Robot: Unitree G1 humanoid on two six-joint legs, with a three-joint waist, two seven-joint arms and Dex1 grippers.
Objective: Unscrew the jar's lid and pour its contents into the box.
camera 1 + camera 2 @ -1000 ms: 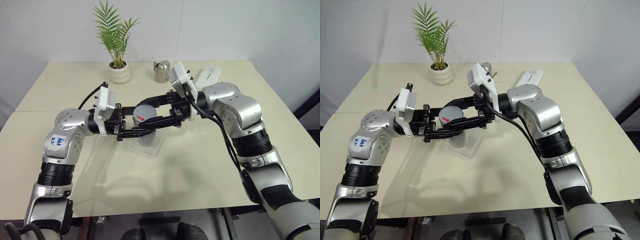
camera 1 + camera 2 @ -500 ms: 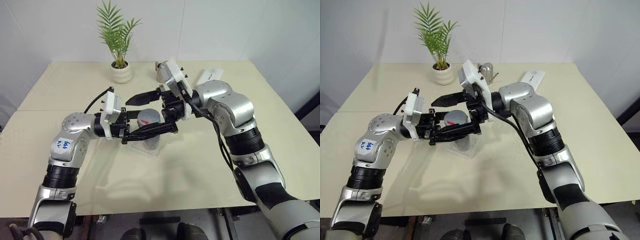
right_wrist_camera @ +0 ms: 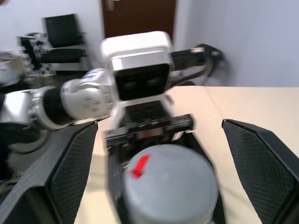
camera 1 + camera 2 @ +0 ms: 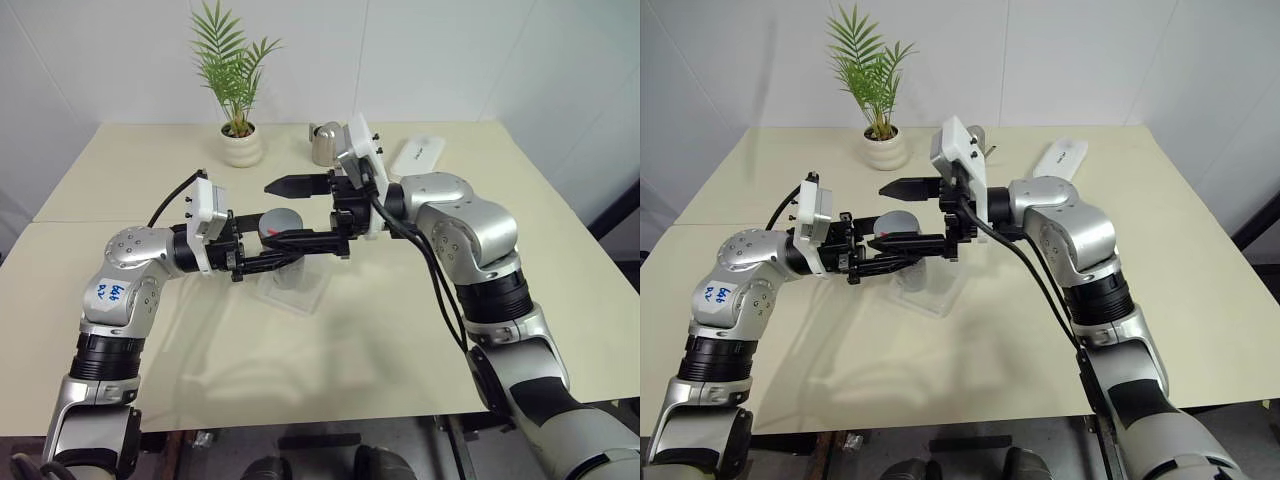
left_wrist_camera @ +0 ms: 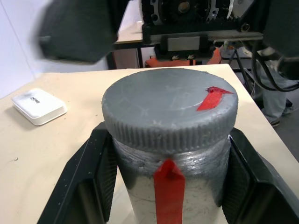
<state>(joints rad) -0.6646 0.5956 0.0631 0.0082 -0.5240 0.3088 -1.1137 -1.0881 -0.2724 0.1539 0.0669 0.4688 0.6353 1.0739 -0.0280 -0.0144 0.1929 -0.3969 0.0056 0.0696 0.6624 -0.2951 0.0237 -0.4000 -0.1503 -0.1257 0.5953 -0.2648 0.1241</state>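
The jar [image 5: 170, 196] is a silvery-grey cylinder with a red stripe, held upright over the clear box [image 4: 292, 296] near the table's middle. My left gripper [image 4: 285, 250] is shut on the jar's body just under the lid [image 5: 168, 107], one finger on each side. The grey lid [image 4: 283, 221] sits on the jar, with a red mark on top. Coming in from the right, my right gripper [image 4: 292, 212] is open wide, one finger beyond the lid and one nearer, clear of its rim. In the right wrist view the lid [image 3: 170, 186] lies between these spread fingers [image 3: 70, 177].
At the back of the table stand a potted plant [image 4: 238, 140], a shiny steel watering can [image 4: 323, 143] and a flat white case [image 4: 418, 153]. The two arms cross the table's middle, with bare tabletop to the left, right and front.
My right gripper, shut on the lid a second ago, has let go and spread its fingers wide. The left gripper keeps its hold on the jar.
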